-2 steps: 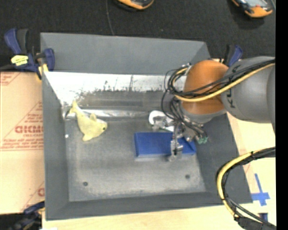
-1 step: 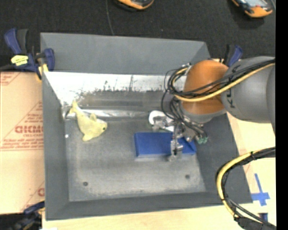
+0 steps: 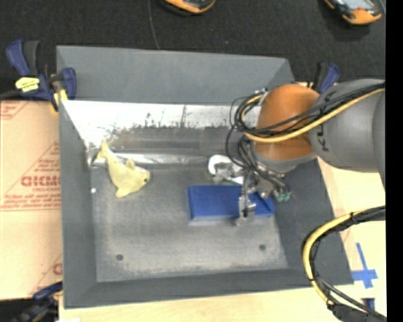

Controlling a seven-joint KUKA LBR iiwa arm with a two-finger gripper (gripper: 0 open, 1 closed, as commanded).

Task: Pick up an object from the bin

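Observation:
A flat blue rectangular block (image 3: 215,202) lies right of the bin's middle. My gripper (image 3: 246,206) is down at the block's right end, its fingers (image 3: 242,204) low over the blue surface. A small white thing (image 3: 219,163) lies just behind the block, close to the gripper's left side. Whether anything sits between the fingers is not clear from this view.
A pale yellow fish-shaped toy (image 3: 124,172) lies at the bin's left, near the back wall. The arm with its orange cover and cables hangs over the bin's right side.

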